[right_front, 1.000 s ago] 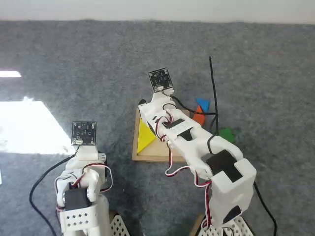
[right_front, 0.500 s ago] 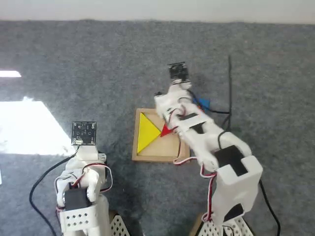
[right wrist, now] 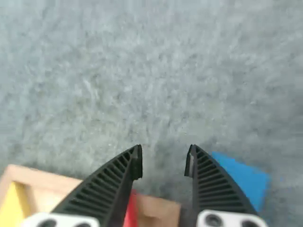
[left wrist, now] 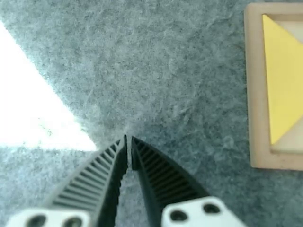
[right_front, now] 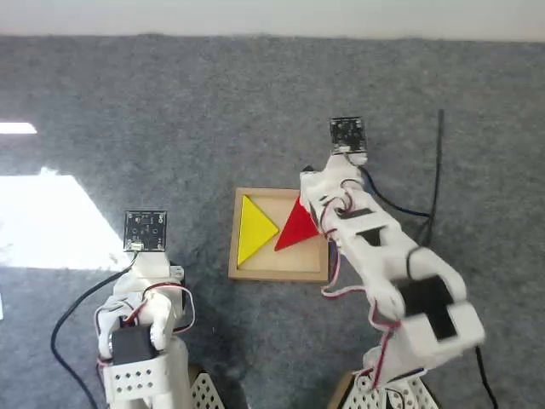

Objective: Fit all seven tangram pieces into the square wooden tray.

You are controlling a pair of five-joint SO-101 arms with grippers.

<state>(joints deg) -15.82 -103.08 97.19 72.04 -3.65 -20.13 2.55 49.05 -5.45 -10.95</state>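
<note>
Grey desk (right_front: 170, 102) covers most of the high view. Right arm (right_front: 375, 247) runs from lower right up to ctr; left arm (right_front: 145, 315) sits folded at lower left. Square wooden tray (right_front: 277, 274) lies at ctr, just left of right arm. Inside: yellow triangle (right_front: 254, 228) in the left half, red triangle (right_front: 298, 228) just beside it on the right, its right edge under the arm. Blue piece (right wrist: 239, 177) lies on desk outside tray, near the rim, next to one finger of right hand (right wrist: 163, 163). That hand is spread w/ nothing btwn fingers, over bare desk just past tray rim. Left hand (left wrist: 129, 142) is pressed together, holding nothing, over bare desk apart from tray.
</note>
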